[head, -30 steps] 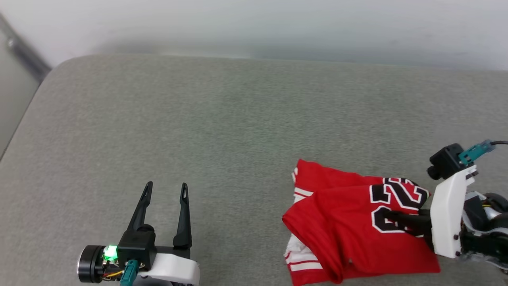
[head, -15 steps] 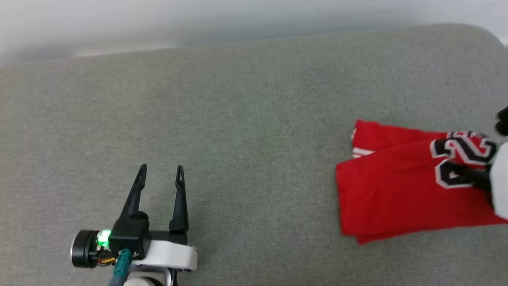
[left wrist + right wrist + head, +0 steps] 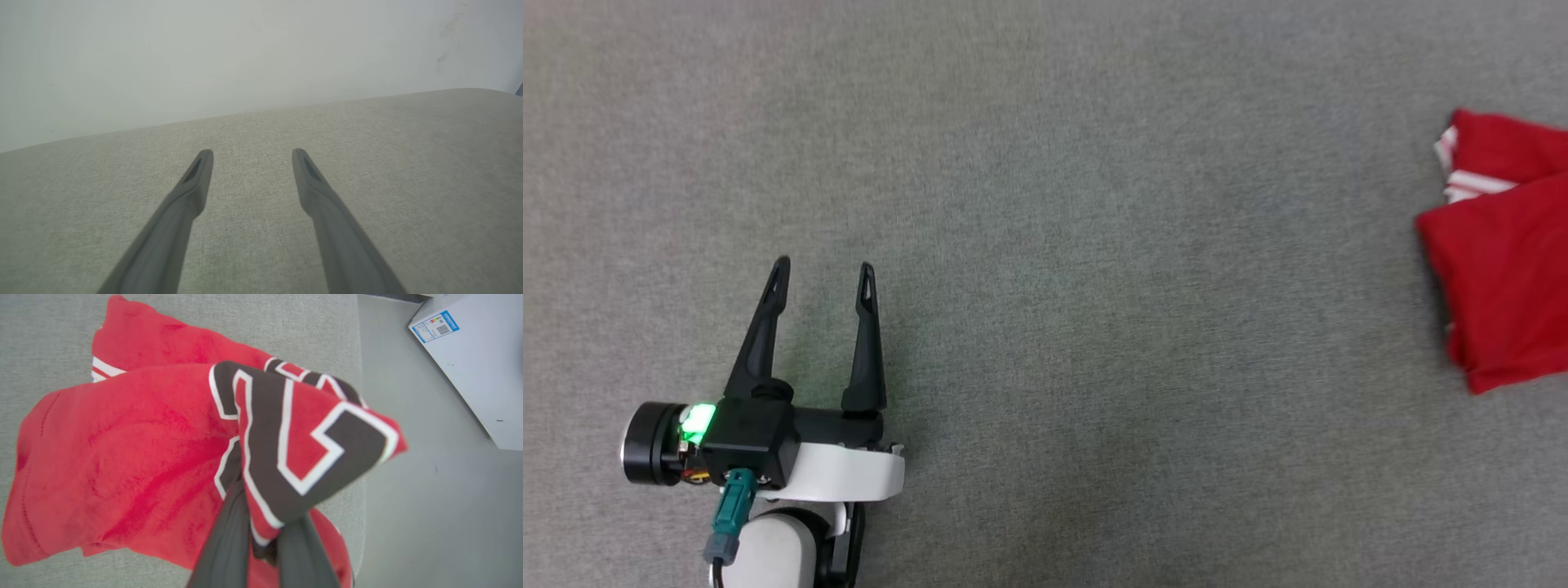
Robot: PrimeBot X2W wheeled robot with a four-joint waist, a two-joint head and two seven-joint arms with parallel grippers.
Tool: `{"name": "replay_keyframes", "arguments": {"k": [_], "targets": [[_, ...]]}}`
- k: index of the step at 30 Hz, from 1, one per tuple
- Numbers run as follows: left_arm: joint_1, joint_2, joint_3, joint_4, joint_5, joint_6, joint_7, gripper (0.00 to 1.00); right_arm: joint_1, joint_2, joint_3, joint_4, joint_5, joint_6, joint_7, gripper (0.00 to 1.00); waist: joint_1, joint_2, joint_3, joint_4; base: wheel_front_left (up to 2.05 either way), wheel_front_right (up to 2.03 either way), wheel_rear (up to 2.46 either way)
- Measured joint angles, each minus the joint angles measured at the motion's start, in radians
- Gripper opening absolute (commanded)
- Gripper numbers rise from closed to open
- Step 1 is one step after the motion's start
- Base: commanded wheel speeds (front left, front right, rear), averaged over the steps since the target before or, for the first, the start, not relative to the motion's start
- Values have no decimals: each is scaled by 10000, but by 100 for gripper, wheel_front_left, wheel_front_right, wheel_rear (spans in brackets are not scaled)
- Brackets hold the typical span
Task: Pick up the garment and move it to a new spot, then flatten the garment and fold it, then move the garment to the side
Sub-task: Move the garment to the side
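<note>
1. Red fabric with white striped trim marks the garment (image 3: pixel 1499 261). It lies bunched on the grey woven surface (image 3: pixel 1094 204) at the 3 o'clock edge of the head view, partly cut off by the frame.
2. In the right wrist view the garment (image 3: pixel 122 449) spreads from the centre toward 9 o'clock on the surface (image 3: pixel 245 318), near its edge. A fold bearing black, white-outlined numerals stands raised at the centre.
3. The right claw (image 3: pixel 263 539) rises from 6 o'clock with its dark fingers pressed together, pinching that numbered fold. The fingertips are buried in the cloth.
4. Beyond the surface's edge, pale floor (image 3: pixel 408 477) fills the 3 o'clock side, and a white box (image 3: pixel 470 363) with a blue label sits at 1 o'clock.
5. The left claw (image 3: pixel 824 265) sits at 8 o'clock in the head view, well apart from the garment. Its fingers are spread and point toward 12 o'clock, and a green light (image 3: pixel 696 420) glows at its wrist.
6. The left wrist view shows the left claw (image 3: pixel 252 151) spread above the bare surface (image 3: pixel 408 163), with a pale wall (image 3: pixel 245 61) at 12 o'clock.
</note>
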Motion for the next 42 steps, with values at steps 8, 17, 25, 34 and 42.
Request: {"name": "replay_keyframes", "arguments": {"k": [8,17,25,34,42], "targets": [[-351,77,4,-366,36,-48,0,100,-685,228,-1436,1175,-1482,0,-267,0,0,0,959,146,0,0,0],[-431,105,25,-460,48,-25,0,100,-913,677,-2044,2010,-2569,0,-805,100,0,0,1064,201,0,0,0],[28,-148,-238,-299,2,251,0,100,-626,803,-2128,1705,-3271,0,-2615,100,-1,0,37,239,0,0,0],[1006,-251,-238,2,-105,550,0,100,-346,1946,-2452,75,-4360,-2,-6625,100,-2,0,-1543,417,0,0,0],[1669,-318,-219,123,-132,623,0,100,1036,3942,-2054,-1530,-5018,0,-9235,100,-3,0,-2707,815,0,0,0]]}}
